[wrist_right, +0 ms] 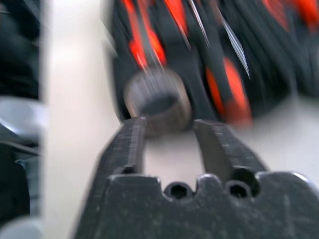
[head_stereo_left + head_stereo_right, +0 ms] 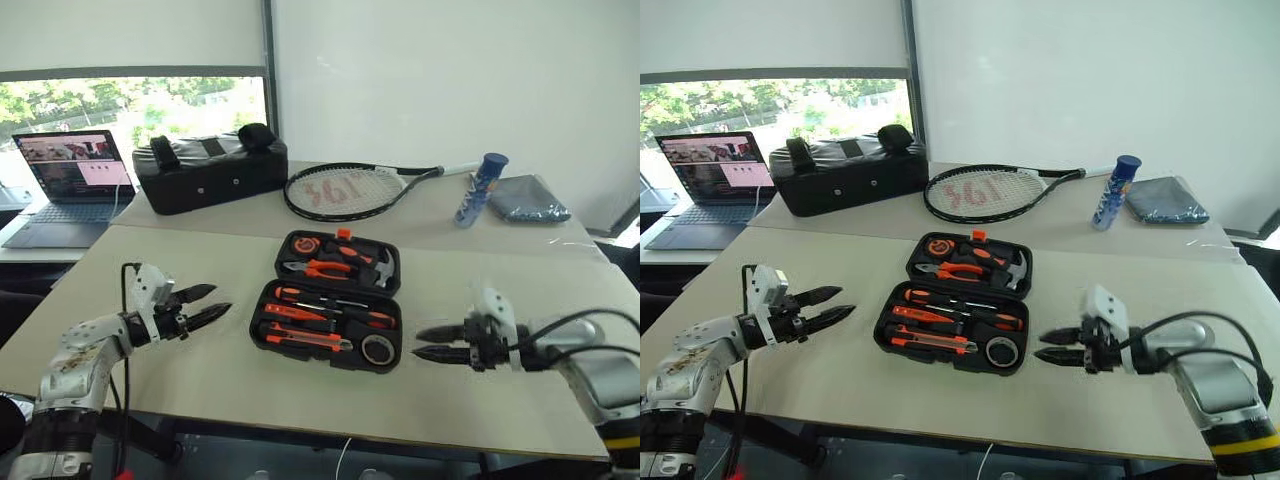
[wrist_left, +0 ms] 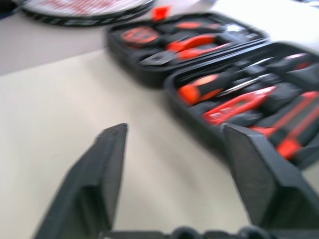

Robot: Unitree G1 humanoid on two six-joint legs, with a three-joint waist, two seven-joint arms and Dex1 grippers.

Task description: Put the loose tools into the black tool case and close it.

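Black tool case (image 2: 330,315) lies open, flat on the near table (image 2: 200,380), roughly centre, w/ its lid half away from the robot and an orange latch (image 2: 344,234) at the far edge. Lid half holds pliers (image 2: 330,269) and a round orange tape measure (image 2: 304,245). Near half holds screwdrivers (image 2: 320,297) w/ orange-black handles, an orange utility knife (image 2: 305,338) and a small black tape roll (image 2: 377,349) at the corner nearest the right arm.

Left gripper (image 2: 208,304) hovers above the table left of the case, well apart from it, fingers spread, nothing between them. Right gripper (image 2: 428,344) hovers right of the case, near the tape roll corner, fingers parted a little, holding nothing; tips not touching the case.

On the far table: tennis racket (image 2: 350,190), black padded bag (image 2: 210,172), blue bottle (image 2: 480,188), grey cloth (image 2: 528,198). Laptop (image 2: 75,185) sits open far left.
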